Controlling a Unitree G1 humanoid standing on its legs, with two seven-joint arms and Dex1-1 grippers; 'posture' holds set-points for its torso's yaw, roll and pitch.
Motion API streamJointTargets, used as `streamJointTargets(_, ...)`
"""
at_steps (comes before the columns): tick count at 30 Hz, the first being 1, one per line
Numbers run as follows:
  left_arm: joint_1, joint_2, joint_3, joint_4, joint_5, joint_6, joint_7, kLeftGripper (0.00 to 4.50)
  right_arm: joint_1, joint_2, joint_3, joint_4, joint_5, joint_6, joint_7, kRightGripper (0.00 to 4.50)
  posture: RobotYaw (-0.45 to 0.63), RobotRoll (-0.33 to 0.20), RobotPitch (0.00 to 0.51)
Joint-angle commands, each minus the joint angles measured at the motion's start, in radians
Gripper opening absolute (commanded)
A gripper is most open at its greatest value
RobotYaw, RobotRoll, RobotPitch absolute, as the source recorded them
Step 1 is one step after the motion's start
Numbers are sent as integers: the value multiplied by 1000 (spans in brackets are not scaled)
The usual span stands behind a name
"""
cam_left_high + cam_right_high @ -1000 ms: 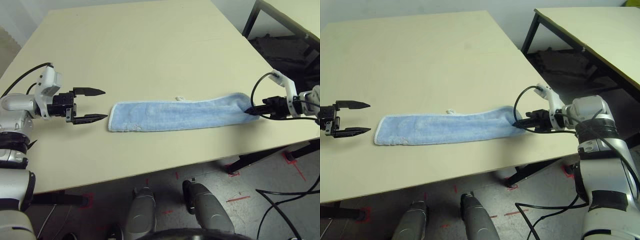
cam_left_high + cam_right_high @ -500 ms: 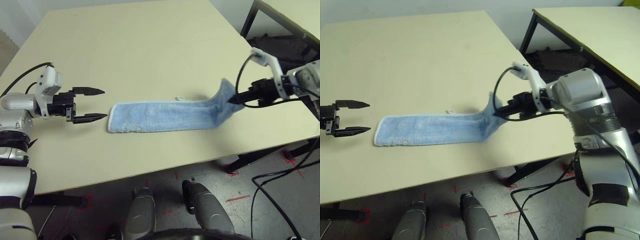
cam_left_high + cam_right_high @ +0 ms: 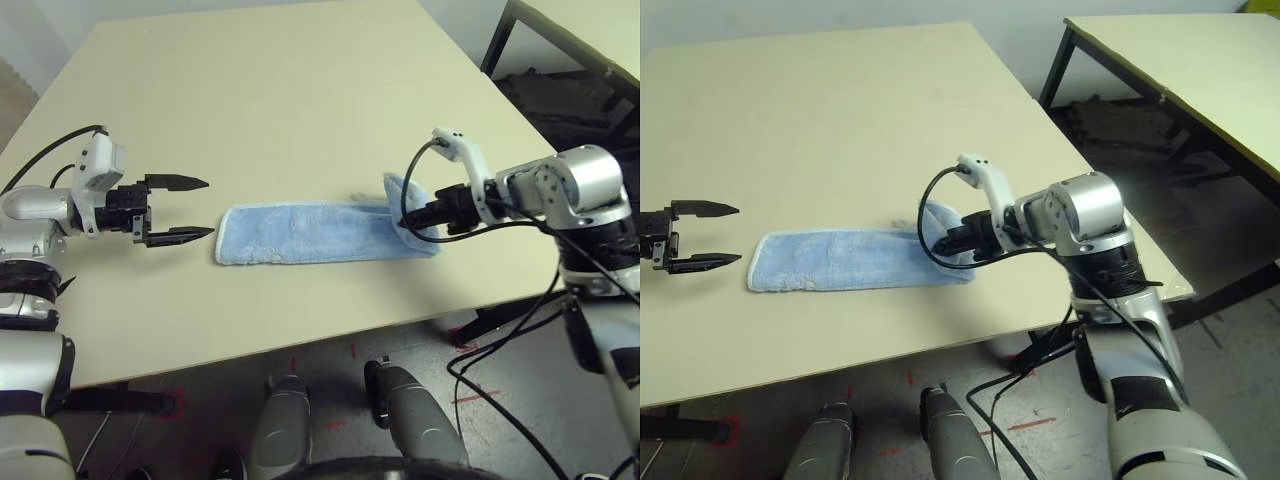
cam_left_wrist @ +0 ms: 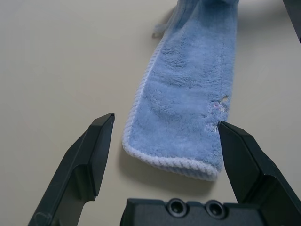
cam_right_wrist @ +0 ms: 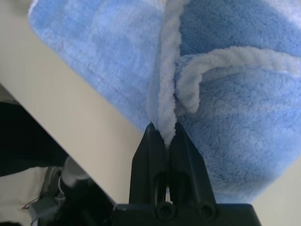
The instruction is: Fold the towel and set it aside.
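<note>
Terry towel [image 3: 320, 232] edge pinched by the clenched right gripper [image 3: 408, 219]; left gripper [image 3: 205, 208] spread, empty; advise carrying the edge level, aligning stitched borders before releasing.

A lab: bare worktables [image 3: 300, 90], floor tape marks [image 3: 465, 398].

My right gripper [image 3: 943, 247] is pinched on the towel [image 3: 835, 259], its end lifted and curled back over the strip. My left gripper [image 3: 728, 235] hangs spread just beside the other end, not touching.
</note>
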Motion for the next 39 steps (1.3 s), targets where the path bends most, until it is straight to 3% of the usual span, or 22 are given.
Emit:
streamJointTargets(1, -2, 4, 11, 20, 21, -10, -7, 4500, 16, 16, -26, -34, 32, 33, -40, 24, 31, 0, 157)
streamJointTargets(2, -6, 3, 12, 25, 24, -10, -7, 4500, 17, 22, -29, -38, 37, 37, -49, 24, 29, 0, 157)
streamJointTargets(5, -16, -2, 15, 36, 34, -12, -7, 4500, 19, 43, -34, -44, 66, 43, -73, 730, 28, 0, 157)
streamJointTargets(15, -51, -12, 38, 95, 84, -22, -7, 4500, -21, 78, -129, -14, 227, 43, -159, 4312, 23, 0, 152)
streamJointTargets(18, -54, -15, 46, 102, 94, -23, -7, 4500, -26, 71, -159, -18, 263, 43, -177, 4457, 25, 0, 150)
streamJointTargets(23, -59, -17, 60, 110, 107, -22, -7, 4500, -9, 123, -294, -28, 239, -16, -247, 4457, 28, 0, 151)
streamJointTargets(26, -59, -20, 72, 114, 113, -21, -7, 4500, 62, 141, -299, -69, 195, -191, -283, 3953, 26, 0, 153)
streamJointTargets(37, -52, -22, 110, 114, 133, -11, -7, 4500, 376, 223, -195, -223, 73, -730, -292, 21, 25, 0, 153)
streamJointTargets(39, -52, -21, 112, 114, 134, -8, -7, 4500, 407, 228, -169, -214, 48, -795, -290, 21, 23, 0, 151)
